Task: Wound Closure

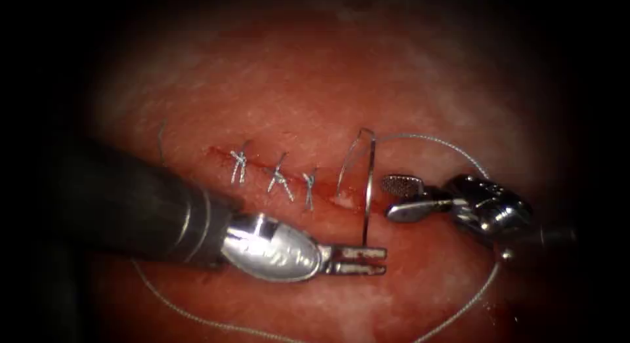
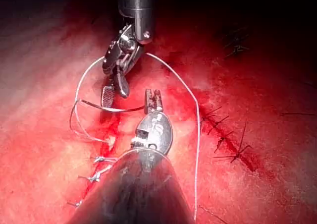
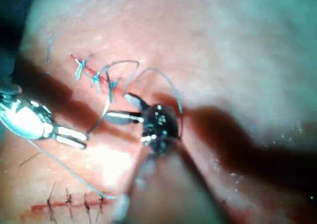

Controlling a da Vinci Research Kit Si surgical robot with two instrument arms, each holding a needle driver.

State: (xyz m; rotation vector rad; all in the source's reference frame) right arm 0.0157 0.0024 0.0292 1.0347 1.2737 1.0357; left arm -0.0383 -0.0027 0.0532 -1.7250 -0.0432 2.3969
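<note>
Two grippers working: left gripper [image 1: 384,259] pinching the stiff, slippery needle [image 1: 369,185] near its end, right gripper [image 1: 400,197] hanging spread, empty.

Light falls on the middle of the scene, fading to darkness at the edges all round.

Left tool [image 1: 357,260]: polished metal, mirror-glossy wrist housing catching glare; shaft [image 1: 125,205] behind it looking dark, matt. Right tool [image 1: 401,197]: shiny metal, one jaw face showing rough cross-hatched grip texture. Needle [image 1: 369,185]: thin smooth bright wire. Thread [image 1: 453,146]: fine, pale, twisted-looking, faintly glinting. Tissue [image 1: 315,74]: wet, glistening, soft, mottled surface. Knotted stitches [image 1: 279,179] appearing pale, fibrous, slightly frayed.
</note>
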